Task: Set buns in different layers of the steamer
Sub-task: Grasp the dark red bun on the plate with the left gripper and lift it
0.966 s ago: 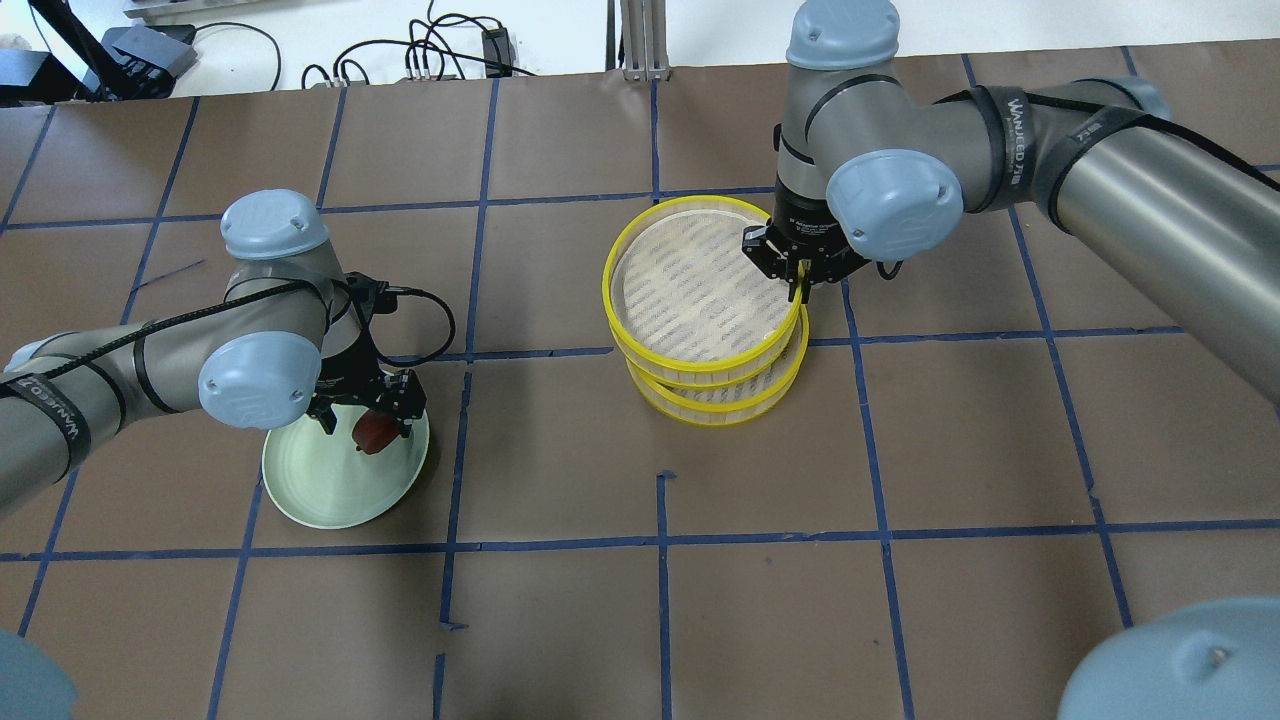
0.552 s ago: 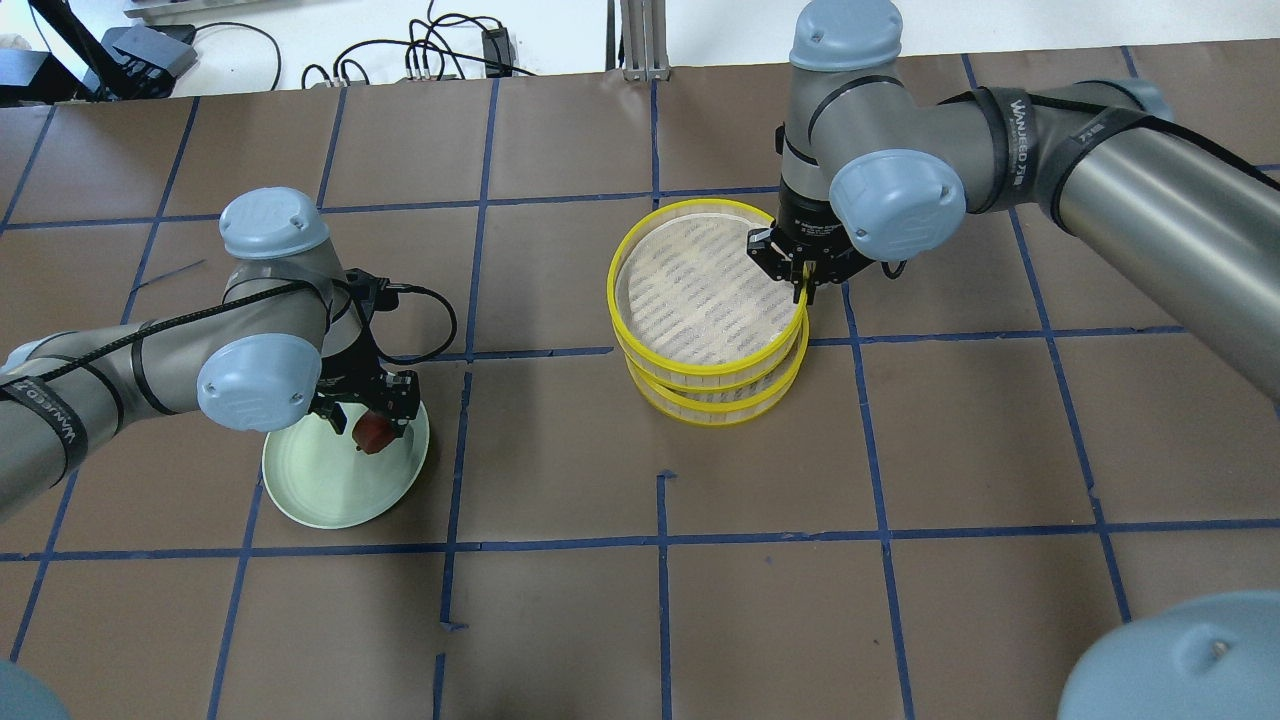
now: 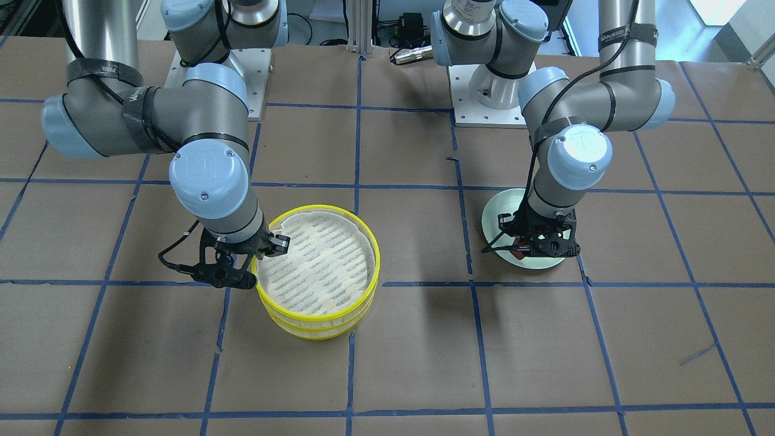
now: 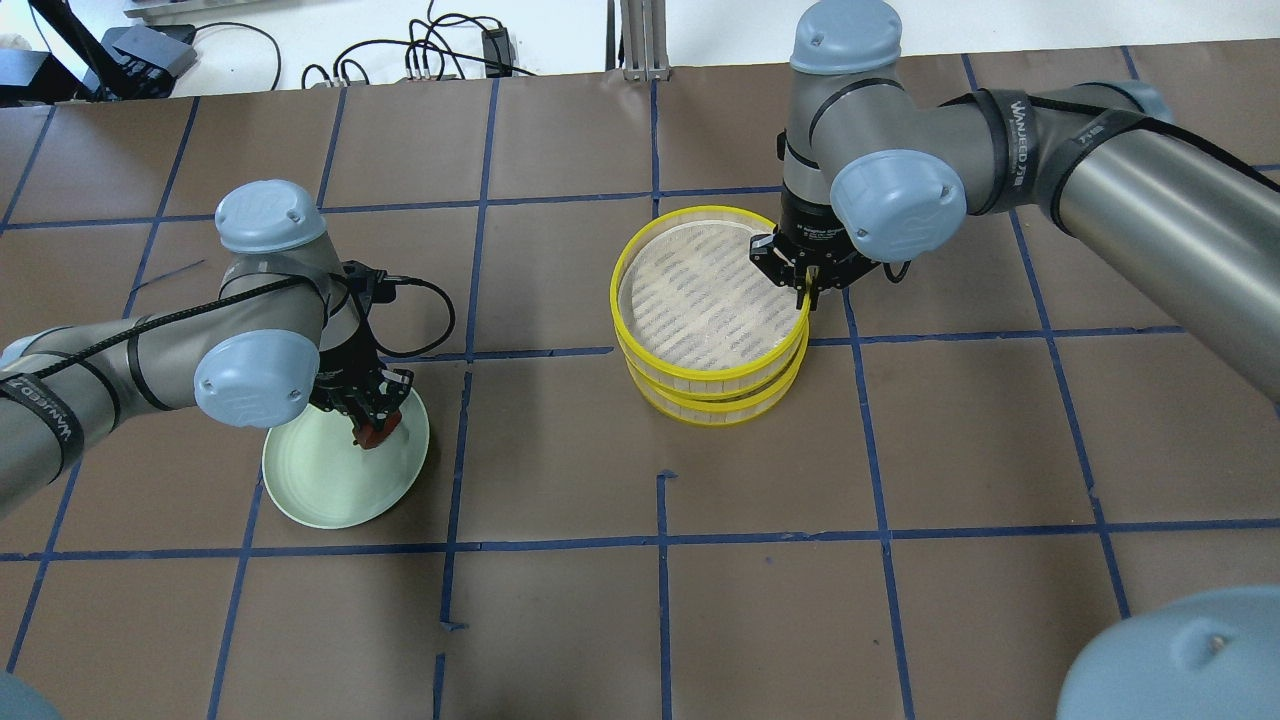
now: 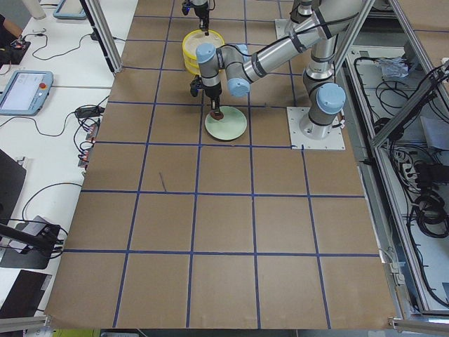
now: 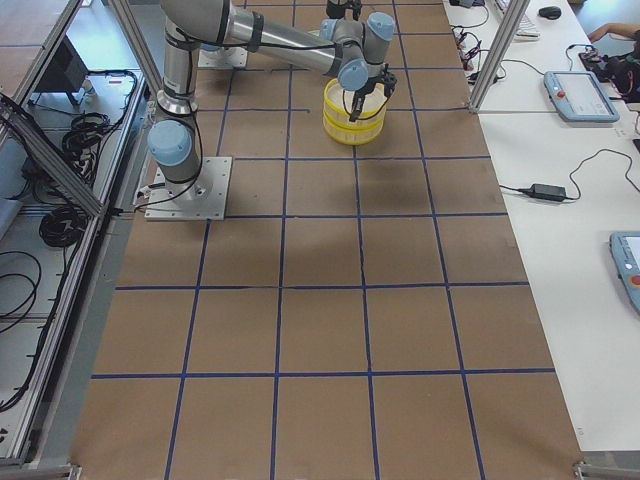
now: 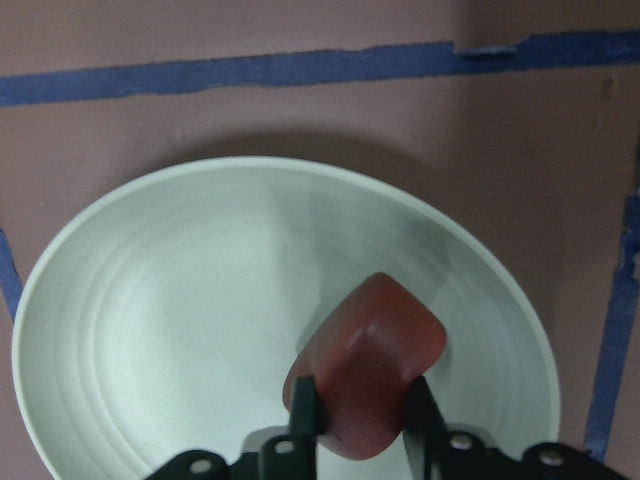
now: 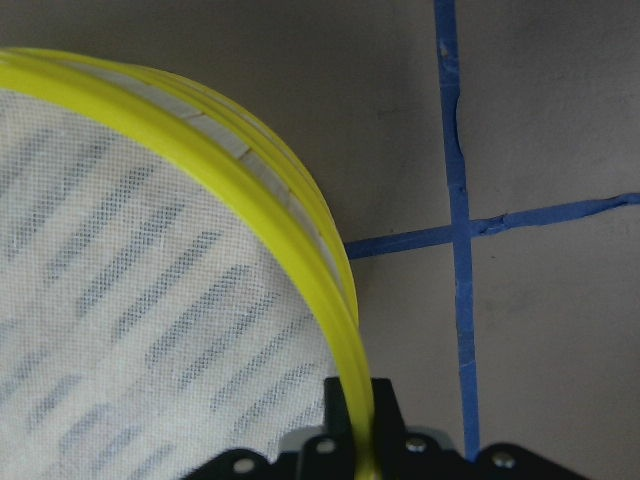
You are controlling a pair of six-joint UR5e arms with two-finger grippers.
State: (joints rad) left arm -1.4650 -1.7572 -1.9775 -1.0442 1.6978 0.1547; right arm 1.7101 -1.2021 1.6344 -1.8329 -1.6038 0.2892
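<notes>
The reddish-brown bun (image 7: pixel 370 375) sits between the fingers of my left gripper (image 7: pixel 362 400), which is shut on it over the pale green plate (image 7: pixel 150 330). The overhead view shows this gripper (image 4: pixel 372 432) at the plate's (image 4: pixel 320 480) right part. My right gripper (image 4: pixel 806 290) is shut on the yellow rim of the upper steamer tray (image 4: pixel 617 290), which is stacked slightly off-centre on the lower tray (image 4: pixel 700 418). The wrist view shows its fingers pinching the rim (image 8: pixel 250 200). The upper tray's floor is bare. The white bun is not in view.
The brown table (image 4: pixel 900 450) is marked with blue tape squares. Cables and boxes (image 4: pixel 150 50) lie past the far edge. Both robot bases (image 3: pixel 484 91) stand on the robot's side of the table.
The right gripper has carried the upper tray a little to the right, closer over the lower tray. The left gripper has risen a little over the plate and looks narrower around the brown bun.
</notes>
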